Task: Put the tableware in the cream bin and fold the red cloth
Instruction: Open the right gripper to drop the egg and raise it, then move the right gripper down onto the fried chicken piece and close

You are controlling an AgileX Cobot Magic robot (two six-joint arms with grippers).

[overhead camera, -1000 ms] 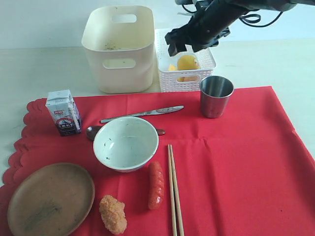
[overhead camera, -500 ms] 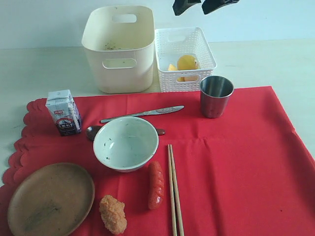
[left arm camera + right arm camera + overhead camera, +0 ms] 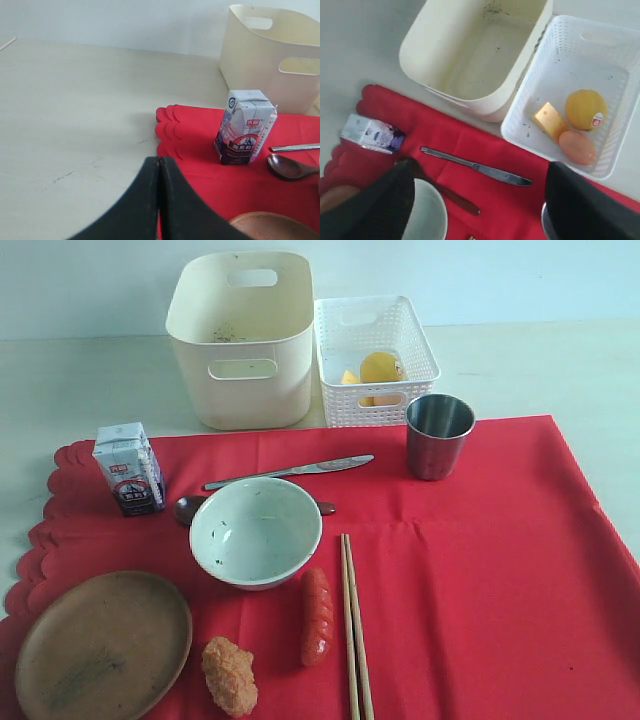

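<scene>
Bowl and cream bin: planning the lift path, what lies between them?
The steel knife and dark spoon, on the red cloth, shown in the exterior view.

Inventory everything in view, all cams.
bin: 1, cream, behind cloth
lattice basket: 1, white, right of bin
fruit, wedge, egg: 1 each, yellow, yellow, tan, in basket
cloth: 1, red, on table
cup: 1, steel, cloth's far edge
knife: 1, steel, behind bowl
spoon: 1, dark, behind bowl
bowl: 1, green-white, on cloth
chopsticks: 2, wooden, right of sausage
sausage: 1, red, beside bowl
fried piece: 1, orange, beside plate
plate: 1, brown, cloth's near-left corner
milk carton: 1, white-blue, left of knife
left pincer: 1, black, shut, by scalloped edge
right pincer: 1, black, open, above knife
</scene>
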